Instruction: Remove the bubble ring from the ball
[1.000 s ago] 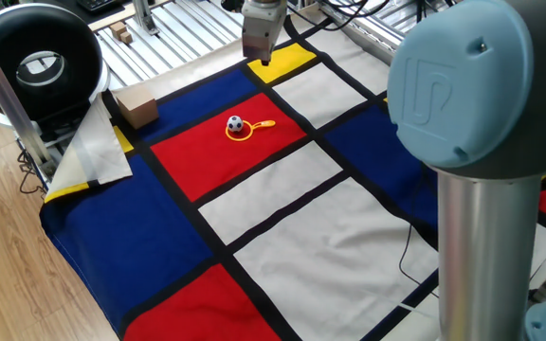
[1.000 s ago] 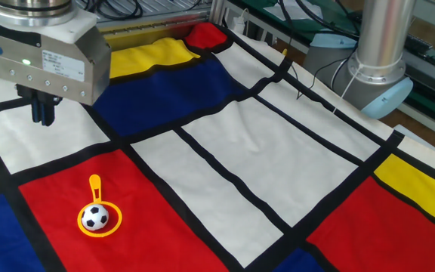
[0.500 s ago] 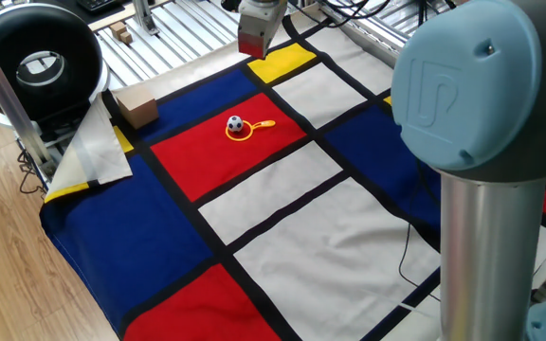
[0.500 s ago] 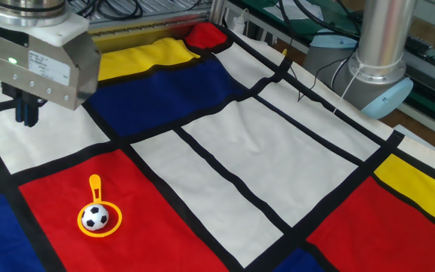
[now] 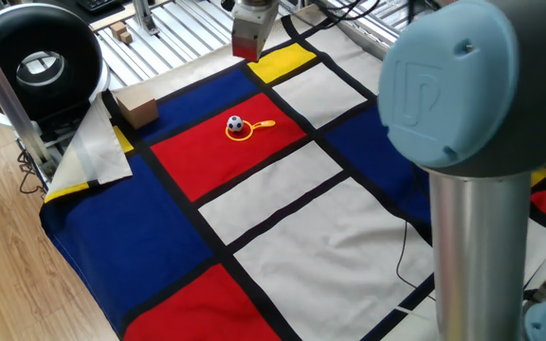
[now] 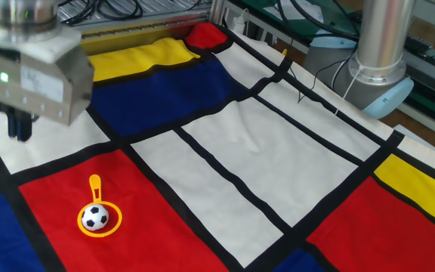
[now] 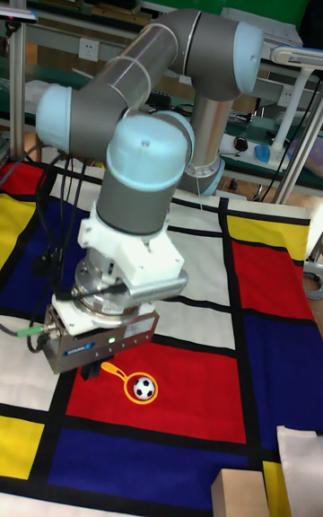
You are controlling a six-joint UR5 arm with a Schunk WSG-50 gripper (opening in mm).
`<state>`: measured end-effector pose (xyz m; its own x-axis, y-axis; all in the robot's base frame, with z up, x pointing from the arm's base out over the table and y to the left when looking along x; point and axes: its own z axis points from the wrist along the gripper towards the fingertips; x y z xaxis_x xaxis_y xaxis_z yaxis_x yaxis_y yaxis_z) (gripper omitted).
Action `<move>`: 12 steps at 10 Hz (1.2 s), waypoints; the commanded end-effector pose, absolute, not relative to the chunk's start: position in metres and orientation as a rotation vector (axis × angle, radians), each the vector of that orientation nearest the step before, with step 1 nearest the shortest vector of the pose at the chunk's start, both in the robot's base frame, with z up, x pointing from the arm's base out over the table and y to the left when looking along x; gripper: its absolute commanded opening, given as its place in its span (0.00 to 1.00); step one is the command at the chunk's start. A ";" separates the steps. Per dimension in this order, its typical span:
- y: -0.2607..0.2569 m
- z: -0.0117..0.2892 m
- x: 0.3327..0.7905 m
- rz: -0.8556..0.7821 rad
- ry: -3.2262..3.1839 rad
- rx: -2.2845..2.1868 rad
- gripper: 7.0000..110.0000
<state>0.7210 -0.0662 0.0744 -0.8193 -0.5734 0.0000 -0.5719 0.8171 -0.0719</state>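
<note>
Since a second ago the gripper (image 6: 19, 128) has drifted away from the ring (image 6: 99, 215) encircling the ball (image 6: 94, 217) on the red cloth patch (image 6: 165, 242); fingers closed, empty. Wood floor (image 5: 17, 284) beside.

Tool (image 6: 19, 127) raised, fingers together, downward

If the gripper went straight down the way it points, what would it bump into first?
Probably just the cloth. The gripper points down near a corner of the red patch where the ring circles the ball. It would likely miss both, though depth is hard to judge.
</note>
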 end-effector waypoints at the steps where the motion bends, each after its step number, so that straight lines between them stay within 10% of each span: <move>1: -0.043 0.034 0.705 0.037 2.948 -1.113 0.00; 2: -0.044 0.033 0.692 0.064 2.957 -1.208 0.15; 5: -0.028 0.031 0.681 0.140 2.923 -1.312 0.15; 6: -0.025 0.029 0.679 0.130 2.919 -1.330 0.36; 9: -0.024 0.022 0.685 0.073 2.923 -1.311 0.36; 10: -0.019 0.018 0.684 0.079 2.927 -1.302 0.15; 12: -0.013 0.011 0.676 0.092 2.975 -1.271 0.15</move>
